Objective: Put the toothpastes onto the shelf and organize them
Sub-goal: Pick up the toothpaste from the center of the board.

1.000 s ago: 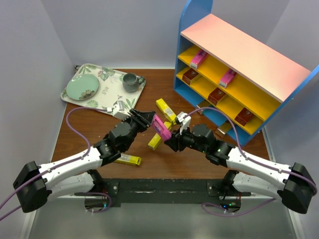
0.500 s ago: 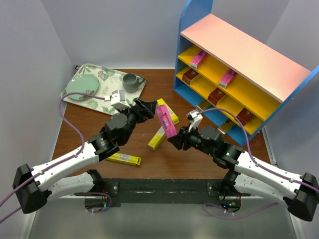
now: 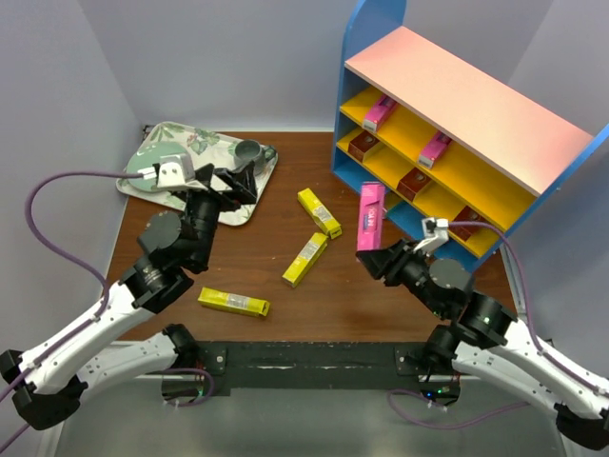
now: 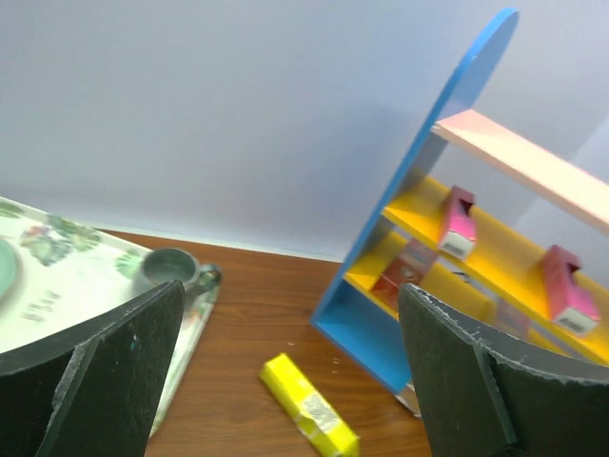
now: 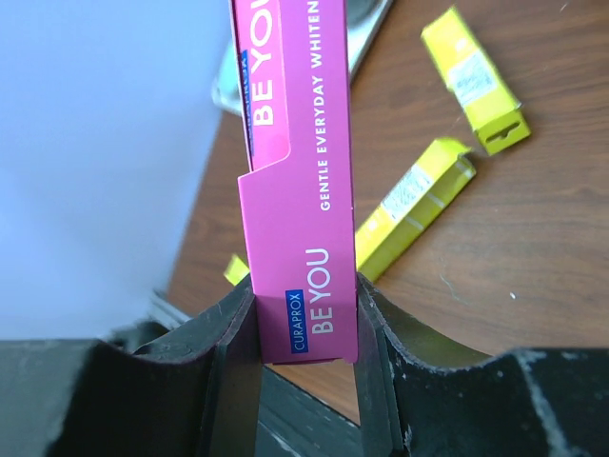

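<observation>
My right gripper [image 3: 374,255] is shut on the lower end of a bright pink toothpaste [image 3: 369,215], which stands upright in the air in front of the shelf [image 3: 466,95]. In the right wrist view, the pink carton [image 5: 295,190] sits squeezed between both fingers of that gripper [image 5: 304,319]. My left gripper [image 3: 235,181] hangs open and empty by the tray's near corner; in its own view the gripper [image 4: 290,295] frames a yellow toothpaste [image 4: 309,407]. Three yellow toothpastes [image 3: 319,211] [image 3: 305,259] [image 3: 233,302] lie on the table. Pink [image 3: 379,112] and dark red [image 3: 415,183] cartons rest on the shelf boards.
A floral tray [image 3: 214,195] at the back left carries a green plate [image 3: 157,169] and a grey cup [image 3: 249,155]. The shelf's blue side panel [image 4: 419,200] stands on the table's right. Grey walls close in left and behind.
My left gripper has opened, let go of the pink toothpaste and drawn back left toward the tray. The right gripper kept the carton and carried it right, toward the shelf.
</observation>
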Controlling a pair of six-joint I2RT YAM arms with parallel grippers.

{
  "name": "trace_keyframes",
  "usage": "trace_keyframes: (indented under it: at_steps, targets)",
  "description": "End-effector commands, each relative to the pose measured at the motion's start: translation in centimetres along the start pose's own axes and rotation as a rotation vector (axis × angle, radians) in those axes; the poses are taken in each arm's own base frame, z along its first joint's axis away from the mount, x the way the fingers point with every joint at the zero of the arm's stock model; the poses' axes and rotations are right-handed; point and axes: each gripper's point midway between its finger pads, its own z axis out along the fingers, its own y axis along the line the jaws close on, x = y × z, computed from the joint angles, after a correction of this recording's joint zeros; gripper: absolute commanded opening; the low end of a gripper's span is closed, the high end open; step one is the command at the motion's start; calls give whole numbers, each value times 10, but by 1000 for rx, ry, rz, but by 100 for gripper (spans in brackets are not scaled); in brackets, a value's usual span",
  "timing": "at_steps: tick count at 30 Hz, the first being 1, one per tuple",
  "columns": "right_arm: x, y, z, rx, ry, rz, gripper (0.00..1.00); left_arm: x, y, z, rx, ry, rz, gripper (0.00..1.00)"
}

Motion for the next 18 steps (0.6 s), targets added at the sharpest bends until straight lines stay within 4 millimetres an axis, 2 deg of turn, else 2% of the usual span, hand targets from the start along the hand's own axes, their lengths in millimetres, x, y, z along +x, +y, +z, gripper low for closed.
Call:
trace_keyframes:
  at_steps: [1, 2, 6, 10, 18]
  targets:
    - [-49, 4, -23, 48, -170, 162, 10, 7, 24, 4, -58, -22, 172, 99]
    - [-55, 0, -26, 66, -201, 178, 10, 19, 32, 5, -73, -8, 193, 99]
    - [-71, -11, -42, 101, -277, 246, 11, 38, 44, 11, -81, 21, 205, 99]
    - [-89, -21, -59, 112, -378, 325, 11, 39, 43, 11, -71, 25, 203, 99]
    - [-106, -38, -71, 161, -494, 445, 11, 44, 47, 10, -75, 30, 213, 99]
